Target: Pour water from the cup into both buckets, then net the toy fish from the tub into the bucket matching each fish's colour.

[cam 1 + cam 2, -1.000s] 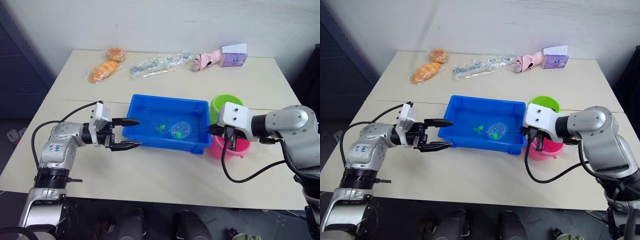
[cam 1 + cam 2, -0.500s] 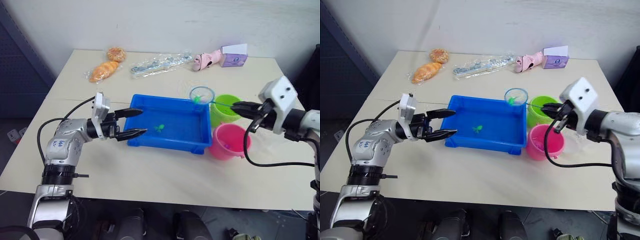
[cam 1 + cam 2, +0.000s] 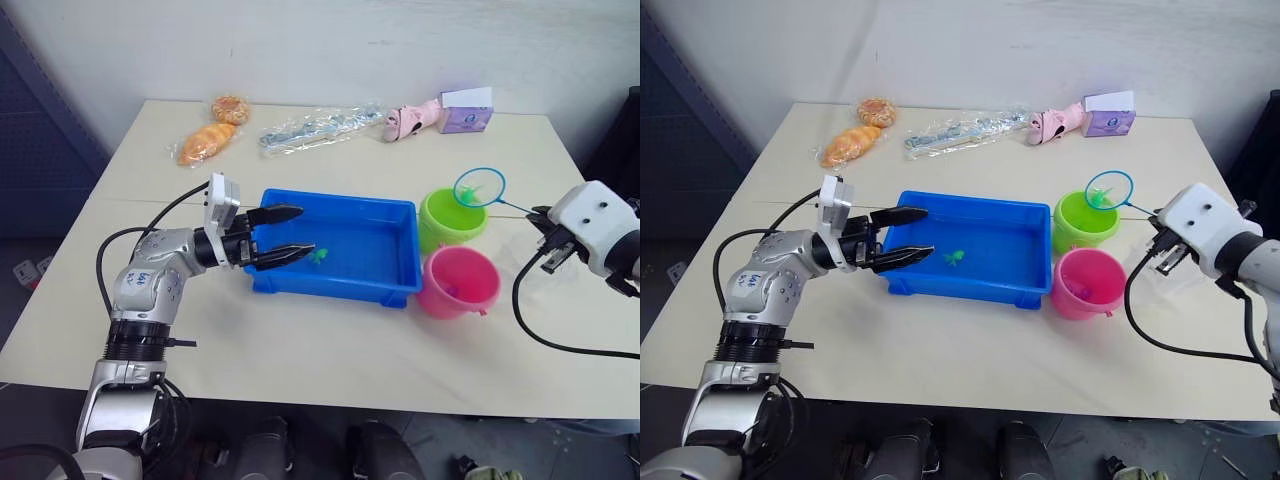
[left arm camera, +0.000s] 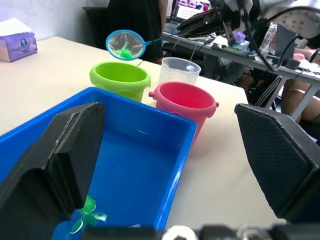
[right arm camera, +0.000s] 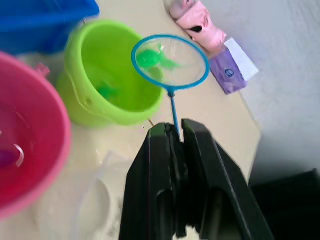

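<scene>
We see the right gripper (image 5: 176,131) clenched on the net (image 5: 170,62) handle, hoop pointing over the green bucket (image 3: 452,218); left gripper (image 3: 292,233) gapes wide above the tub (image 3: 380,285).

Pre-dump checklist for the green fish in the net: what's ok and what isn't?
1. Grip: right gripper shut on the net handle: ok.
2. Load: a green fish lies in the net: ok.
3. Colour match: the green bucket is the matching bucket; pink bucket is the wrong one: ok.
4. Alignment: the hoop hangs above the green bucket's far right rim, not centred over the mouth: not ok.
5. Left gripper open at the tub, away from the dump path: ok.
6. Work left: one green fish in the tub, so another pass is needed: not ok.
</scene>
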`<state>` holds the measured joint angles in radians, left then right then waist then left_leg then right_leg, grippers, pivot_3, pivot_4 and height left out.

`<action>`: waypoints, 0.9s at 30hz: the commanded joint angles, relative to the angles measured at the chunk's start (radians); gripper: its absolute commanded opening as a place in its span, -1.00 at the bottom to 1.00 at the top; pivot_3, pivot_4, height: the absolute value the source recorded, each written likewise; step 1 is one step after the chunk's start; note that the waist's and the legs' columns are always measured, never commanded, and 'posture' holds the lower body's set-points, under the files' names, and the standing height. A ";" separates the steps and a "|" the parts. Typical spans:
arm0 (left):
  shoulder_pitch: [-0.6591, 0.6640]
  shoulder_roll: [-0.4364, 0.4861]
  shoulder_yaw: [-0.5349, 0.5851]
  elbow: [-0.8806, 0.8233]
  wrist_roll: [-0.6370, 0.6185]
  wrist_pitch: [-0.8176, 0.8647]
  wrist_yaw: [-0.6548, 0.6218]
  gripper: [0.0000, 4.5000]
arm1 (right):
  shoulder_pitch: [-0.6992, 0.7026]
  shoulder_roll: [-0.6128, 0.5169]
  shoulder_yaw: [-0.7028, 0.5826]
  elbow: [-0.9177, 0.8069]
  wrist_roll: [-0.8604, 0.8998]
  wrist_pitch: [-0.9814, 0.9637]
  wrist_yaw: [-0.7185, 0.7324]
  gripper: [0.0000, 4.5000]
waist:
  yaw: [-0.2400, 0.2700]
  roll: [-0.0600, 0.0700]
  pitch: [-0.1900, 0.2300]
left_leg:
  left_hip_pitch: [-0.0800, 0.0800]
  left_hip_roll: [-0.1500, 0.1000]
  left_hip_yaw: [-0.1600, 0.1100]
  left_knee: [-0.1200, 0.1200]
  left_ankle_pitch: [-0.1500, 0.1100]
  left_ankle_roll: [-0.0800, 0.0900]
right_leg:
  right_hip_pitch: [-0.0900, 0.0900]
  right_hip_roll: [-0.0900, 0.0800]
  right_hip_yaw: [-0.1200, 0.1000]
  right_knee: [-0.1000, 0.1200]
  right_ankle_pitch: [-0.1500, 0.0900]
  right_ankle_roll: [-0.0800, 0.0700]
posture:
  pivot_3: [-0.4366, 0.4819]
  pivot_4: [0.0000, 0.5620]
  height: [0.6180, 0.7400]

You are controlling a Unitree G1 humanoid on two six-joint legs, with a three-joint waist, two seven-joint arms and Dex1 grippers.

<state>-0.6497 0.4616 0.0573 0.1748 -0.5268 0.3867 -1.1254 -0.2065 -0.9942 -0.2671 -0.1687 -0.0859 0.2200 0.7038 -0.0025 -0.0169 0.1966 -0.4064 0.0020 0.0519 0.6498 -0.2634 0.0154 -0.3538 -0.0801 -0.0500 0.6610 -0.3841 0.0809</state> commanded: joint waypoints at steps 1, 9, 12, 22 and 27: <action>-0.016 -0.004 0.001 -0.012 0.004 -0.021 0.004 0.98 | 0.014 -0.043 0.039 0.066 -0.149 -0.208 -0.117 -1.00 | 0.000 0.000 0.000 | 0.000 0.000 0.000 0.000 0.000 0.000 | 0.000 0.000 0.000 0.000 0.000 0.000 | -0.05 -0.47 1.00; -0.002 -0.009 0.004 -0.024 0.005 -0.029 0.010 0.98 | 0.005 -0.109 0.121 0.214 -0.399 -0.536 -0.359 -1.00 | -0.001 0.000 0.000 | 0.000 0.000 0.000 0.000 0.001 -0.001 | 0.000 0.000 0.000 0.000 0.000 0.000 | -0.05 -0.47 1.00; 0.006 -0.010 0.001 -0.027 0.006 -0.034 0.008 0.98 | -0.003 -0.139 0.149 0.267 -0.479 -0.641 -0.446 -1.00 | -0.001 0.000 0.000 | 0.000 0.000 0.000 0.000 0.001 -0.001 | 0.000 0.000 0.000 0.000 0.000 0.000 | -0.05 -0.47 1.00; -0.001 -0.014 -0.007 -0.009 0.016 -0.042 0.006 0.98 | -0.045 -0.235 0.229 0.432 -0.712 -0.851 -0.723 -1.00 | -0.002 0.000 0.000 | 0.000 0.000 0.000 0.000 0.001 -0.001 | 0.000 0.001 0.000 0.000 0.000 0.000 | -0.05 -0.47 1.00; 0.006 -0.016 -0.007 -0.011 0.015 -0.040 0.004 0.98 | -0.068 -0.247 0.256 0.452 -0.770 -0.882 -0.807 -1.00 | -0.004 0.000 0.000 | 0.000 0.001 0.001 0.000 0.001 -0.002 | 0.000 0.001 0.001 0.000 0.000 0.000 | -0.05 -0.47 1.00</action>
<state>-0.6434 0.4452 0.0457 0.1758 -0.5065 0.3584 -1.1160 -0.2616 -1.2132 -0.0032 0.2829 -0.8462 -0.6440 -0.0688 -0.0067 -0.0165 0.1964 -0.4062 0.0027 0.0527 0.6496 -0.2622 0.0135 -0.3541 -0.0789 -0.0494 0.6612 -0.3841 0.0809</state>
